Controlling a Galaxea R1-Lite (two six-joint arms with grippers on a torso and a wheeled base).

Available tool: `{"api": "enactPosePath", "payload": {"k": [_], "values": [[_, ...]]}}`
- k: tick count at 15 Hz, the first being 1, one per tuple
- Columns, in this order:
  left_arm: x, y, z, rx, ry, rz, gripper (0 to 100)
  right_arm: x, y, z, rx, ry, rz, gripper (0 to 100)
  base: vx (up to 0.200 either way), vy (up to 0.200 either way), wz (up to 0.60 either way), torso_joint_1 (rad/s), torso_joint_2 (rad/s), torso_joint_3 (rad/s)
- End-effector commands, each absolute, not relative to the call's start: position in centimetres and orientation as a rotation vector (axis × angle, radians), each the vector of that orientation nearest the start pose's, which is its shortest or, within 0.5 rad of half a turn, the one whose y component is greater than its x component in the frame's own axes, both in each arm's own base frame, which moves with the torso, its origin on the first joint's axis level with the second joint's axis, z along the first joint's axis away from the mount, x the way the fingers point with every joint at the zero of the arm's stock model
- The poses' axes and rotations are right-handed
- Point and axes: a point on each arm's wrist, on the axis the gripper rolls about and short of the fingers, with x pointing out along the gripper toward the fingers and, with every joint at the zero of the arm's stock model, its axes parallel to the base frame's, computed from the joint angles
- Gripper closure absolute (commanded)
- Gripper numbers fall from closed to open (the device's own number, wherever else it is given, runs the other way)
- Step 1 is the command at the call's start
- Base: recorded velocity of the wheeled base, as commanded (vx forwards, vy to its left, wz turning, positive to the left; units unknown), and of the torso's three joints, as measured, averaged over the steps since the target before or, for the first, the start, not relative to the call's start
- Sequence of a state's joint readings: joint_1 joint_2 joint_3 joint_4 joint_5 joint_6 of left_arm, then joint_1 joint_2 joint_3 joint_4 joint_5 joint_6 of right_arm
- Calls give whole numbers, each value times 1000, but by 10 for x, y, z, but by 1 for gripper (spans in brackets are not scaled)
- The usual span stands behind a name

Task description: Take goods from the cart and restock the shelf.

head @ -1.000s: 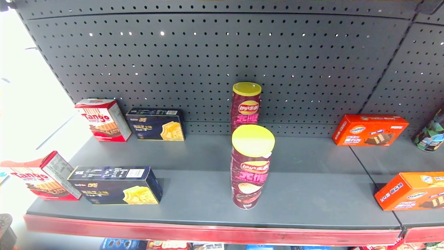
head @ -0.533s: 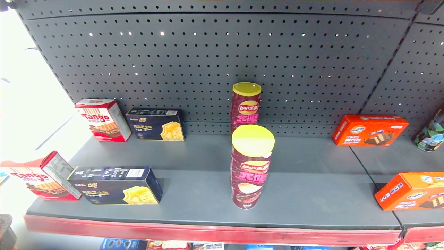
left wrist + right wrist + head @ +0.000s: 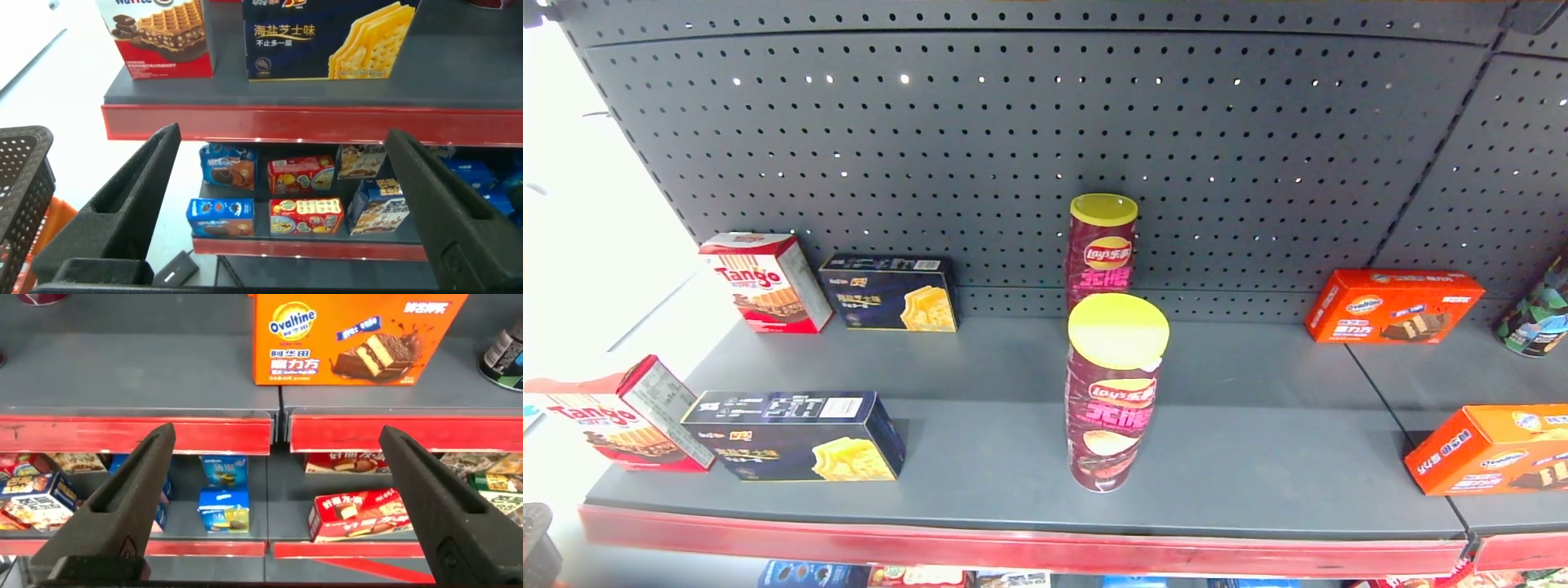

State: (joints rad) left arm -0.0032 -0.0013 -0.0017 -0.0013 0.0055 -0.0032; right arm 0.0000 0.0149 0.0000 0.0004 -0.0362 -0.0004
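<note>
We see the shelf (image 3: 980, 441) across the head view, a dark board with a red front edge. At centre frame the front chip can (image 3: 1112, 392) stands upright with a yellow lid. The back chip can (image 3: 1101, 245) stands upright straight behind it, by the pegboard (image 3: 1013, 147).

On the left are the front wafer box (image 3: 613, 416) at lower left and the back wafer box (image 3: 764, 282) higher up. Just right of each is a blue cracker box, front (image 3: 796, 437) and back (image 3: 894, 292). On the right are the back orange box (image 3: 1392, 304) and the front orange box (image 3: 1490, 449) at the lower right edge.

The left gripper (image 3: 282, 139) has its fingers released and spread wide, holding nothing, and faces the shelf's red edge. A black mesh basket (image 3: 20, 188) is beside it, and small boxes (image 3: 306, 216) sit on the shelf below. The right gripper (image 3: 278, 434) is also released and empty, under the front orange box.
</note>
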Motion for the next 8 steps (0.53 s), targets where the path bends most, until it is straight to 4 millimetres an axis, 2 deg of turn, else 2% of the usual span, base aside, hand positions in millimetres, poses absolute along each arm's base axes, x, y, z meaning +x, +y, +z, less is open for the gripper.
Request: {"api": "enactPosePath", "payload": {"k": [1,2,5,8], "values": [[-23,0,76,-3,-2,2,0,-22,-1,76,-6,15,-29,0,0,0,0,0,0,0],[-23,0,76,-3,-2,5,0,-22,-1,76,0,15,-29,0,0,0,0,0,0,0],[-23,0,76,-3,-2,3,0,-22,-1,76,0,15,-29,0,-200,0,0,6,2,1],[-23,0,76,2,-2,0,0,-22,-1,76,0,15,-29,0,0,0,0,0,0,0]]}}
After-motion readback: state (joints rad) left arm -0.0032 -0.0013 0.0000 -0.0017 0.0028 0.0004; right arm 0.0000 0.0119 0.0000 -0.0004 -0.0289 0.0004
